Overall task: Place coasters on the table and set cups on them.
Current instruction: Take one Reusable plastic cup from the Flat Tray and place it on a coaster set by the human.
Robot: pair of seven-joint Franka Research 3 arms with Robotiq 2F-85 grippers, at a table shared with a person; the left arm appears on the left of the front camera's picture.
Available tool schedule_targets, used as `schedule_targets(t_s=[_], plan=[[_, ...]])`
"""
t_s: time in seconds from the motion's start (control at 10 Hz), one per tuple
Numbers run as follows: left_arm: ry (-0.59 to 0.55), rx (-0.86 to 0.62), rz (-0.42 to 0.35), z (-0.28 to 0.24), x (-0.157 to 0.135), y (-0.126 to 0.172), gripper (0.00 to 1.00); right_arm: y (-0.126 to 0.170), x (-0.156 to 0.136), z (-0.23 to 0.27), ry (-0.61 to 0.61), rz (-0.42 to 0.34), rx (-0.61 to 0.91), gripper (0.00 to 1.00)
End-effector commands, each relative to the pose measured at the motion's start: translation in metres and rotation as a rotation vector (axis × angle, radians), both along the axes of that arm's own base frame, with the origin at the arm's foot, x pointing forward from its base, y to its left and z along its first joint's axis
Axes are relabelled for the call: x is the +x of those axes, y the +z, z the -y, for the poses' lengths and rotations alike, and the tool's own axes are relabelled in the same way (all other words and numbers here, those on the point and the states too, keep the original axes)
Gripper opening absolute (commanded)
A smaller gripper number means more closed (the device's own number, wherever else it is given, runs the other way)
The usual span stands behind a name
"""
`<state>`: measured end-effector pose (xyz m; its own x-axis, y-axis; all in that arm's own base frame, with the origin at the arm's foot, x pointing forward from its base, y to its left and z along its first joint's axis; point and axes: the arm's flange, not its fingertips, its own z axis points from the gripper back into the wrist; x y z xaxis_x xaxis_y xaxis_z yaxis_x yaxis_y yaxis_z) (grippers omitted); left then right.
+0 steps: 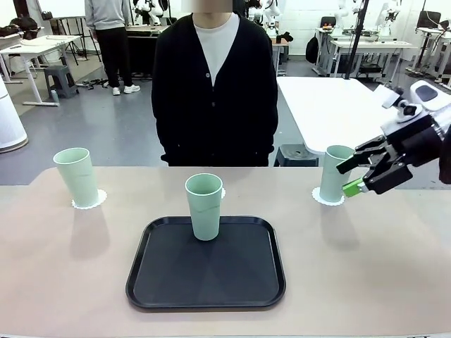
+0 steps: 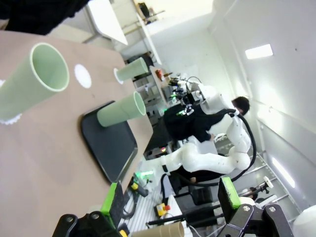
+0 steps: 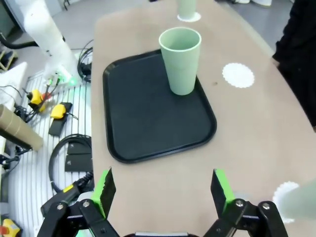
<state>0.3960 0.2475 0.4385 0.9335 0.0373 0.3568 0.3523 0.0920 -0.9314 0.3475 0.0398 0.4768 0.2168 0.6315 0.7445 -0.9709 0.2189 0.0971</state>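
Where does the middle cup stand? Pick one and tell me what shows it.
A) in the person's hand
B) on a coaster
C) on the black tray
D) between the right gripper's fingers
C: the middle cup stands upright on the black tray, and the coaster beside the tray lies bare.

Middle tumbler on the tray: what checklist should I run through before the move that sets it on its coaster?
1. The pale mint-green plastic tumbler stands upright on the black rounded-corner tray, nothing touching it: ok.
2. The white scalloped paper coaster behind the tray lies bare on the beige table: ok.
3. The right gripper is open and holds nothing: ok.
4. It is apart from the right-hand tumbler; a gap shows in the right wrist view: ok.
5. The left gripper is open and empty: ok.
6. The left-hand tumbler sits on its own coaster: ok.
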Motion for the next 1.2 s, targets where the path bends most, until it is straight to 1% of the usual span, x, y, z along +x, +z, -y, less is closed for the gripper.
schedule_targets(t_s=[0.0,0.4,0.5,0.6,0.7,0.8,0.9,1.0,1.1], plan=[[0.005,0.003,0.005,-0.002,-0.001,0.002,1.0,0.016,0.007,0.014,-0.037,0.026,-0.006,1.0],[0.005,0.003,0.005,-0.002,-0.001,0.002,1.0,0.017,0.006,0.012,-0.028,0.033,0.011,1.0],[0.005,0.003,0.005,-0.002,-0.001,0.002,1.0,0.019,0.004,0.018,0.018,0.17,0.094,1.0],[0.005,0.003,0.005,-0.002,-0.001,0.002,1.0,0.009,0.019,-0.007,0.133,0.215,0.146,1.0],[0.005,0.003,0.005,-0.002,-0.001,0.002,1.0,-0.003,0.037,-0.035,0.224,0.219,0.162,1.0],[0.005,0.003,0.005,-0.002,-0.001,0.002,1.0,-0.014,0.06,-0.065,0.299,0.2,0.175,1.0],[0.005,0.003,0.005,-0.002,-0.001,0.002,1.0,-0.028,0.08,-0.09,0.325,0.155,0.199,1.0],[0.005,0.003,0.005,-0.002,-0.001,0.002,1.0,-0.041,0.103,-0.117,0.309,0.115,0.234,1.0],[0.005,0.003,0.005,-0.002,-0.001,0.002,1.0,-0.055,0.116,-0.133,0.274,0.091,0.246,1.0]])
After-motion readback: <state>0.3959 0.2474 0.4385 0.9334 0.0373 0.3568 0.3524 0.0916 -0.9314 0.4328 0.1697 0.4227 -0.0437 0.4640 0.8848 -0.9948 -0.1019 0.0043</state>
